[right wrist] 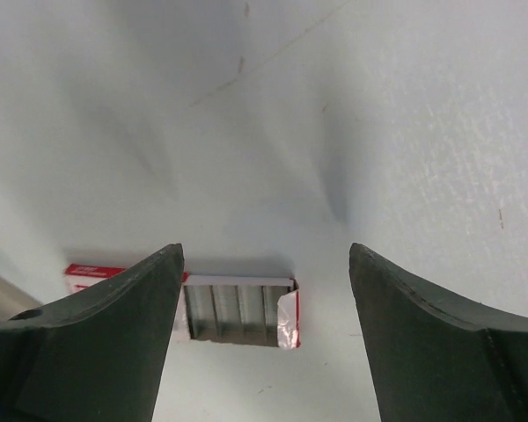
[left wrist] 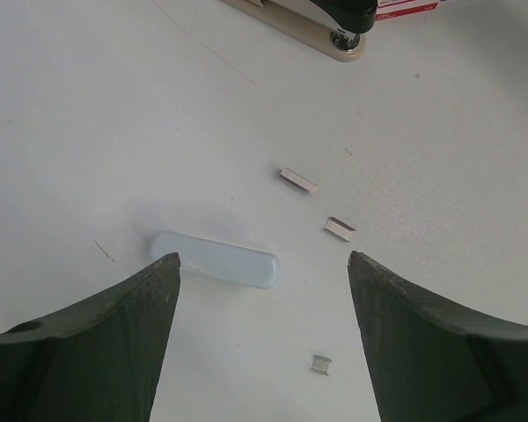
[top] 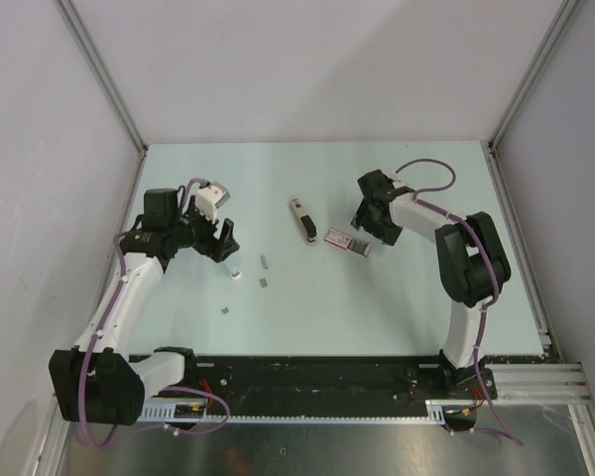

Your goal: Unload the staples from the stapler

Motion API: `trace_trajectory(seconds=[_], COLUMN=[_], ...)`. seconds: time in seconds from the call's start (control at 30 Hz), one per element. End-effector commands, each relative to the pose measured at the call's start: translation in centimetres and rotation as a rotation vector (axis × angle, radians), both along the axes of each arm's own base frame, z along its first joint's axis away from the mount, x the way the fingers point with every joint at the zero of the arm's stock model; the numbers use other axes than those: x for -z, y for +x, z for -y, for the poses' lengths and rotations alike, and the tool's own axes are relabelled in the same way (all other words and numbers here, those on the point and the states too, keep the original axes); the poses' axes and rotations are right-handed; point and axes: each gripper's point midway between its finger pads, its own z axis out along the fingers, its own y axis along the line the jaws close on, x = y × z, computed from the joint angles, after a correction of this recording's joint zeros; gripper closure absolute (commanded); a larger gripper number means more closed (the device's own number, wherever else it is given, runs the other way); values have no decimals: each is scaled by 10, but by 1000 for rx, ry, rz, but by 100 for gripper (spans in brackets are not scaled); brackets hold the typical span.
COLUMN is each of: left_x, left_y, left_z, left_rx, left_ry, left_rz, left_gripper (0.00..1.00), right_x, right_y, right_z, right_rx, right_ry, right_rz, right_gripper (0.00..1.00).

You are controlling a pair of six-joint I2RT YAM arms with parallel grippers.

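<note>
We see staples (left wrist: 299, 180) loose on counter (top: 377, 307), 7 o'clock of stapler (top: 302, 220); unloading likely near done. Released, empty: left end effector (left wrist: 264, 258), right end effector (right wrist: 267, 250). Next: confirm stapler empty.

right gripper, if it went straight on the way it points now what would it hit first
Probably the small open red-and-white cardboard box of grey staple strips, lying between the right gripper's open fingers; depth is unclear, so it could touch the pale table just beyond instead.
</note>
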Motion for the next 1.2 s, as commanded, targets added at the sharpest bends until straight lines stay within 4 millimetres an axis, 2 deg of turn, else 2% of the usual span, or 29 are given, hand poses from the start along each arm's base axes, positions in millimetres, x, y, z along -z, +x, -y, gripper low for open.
trace_trajectory(seconds=[0.0,0.2,0.47,0.8,1.0,1.17], left_x=[-7,-9,-8,-9,-8,-11], left_y=[-1,-1,-1,-2,-3,-3], left_z=[2,3,1,2,1,-2], left_rx=[26,29,26,31,33,27], left_ry=[-15,-17,-11,-19,-18,-12], left_rz=[25,31,35,37,39,52], left_gripper=[18,18,18,18,18,18], right_x=[6,21,39,55,57,58], right_y=[1,0,-7,-39,-47,-57], right_z=[2,1,-13,-25,-45,-50], right_rx=[15,22,11,-70,-81,-96], right_ry=[-57,-74,-59,-138,-111,-124], right_rz=[-24,-59,-100,-208,-209,-227], right_gripper=[18,17,18,19,20,20])
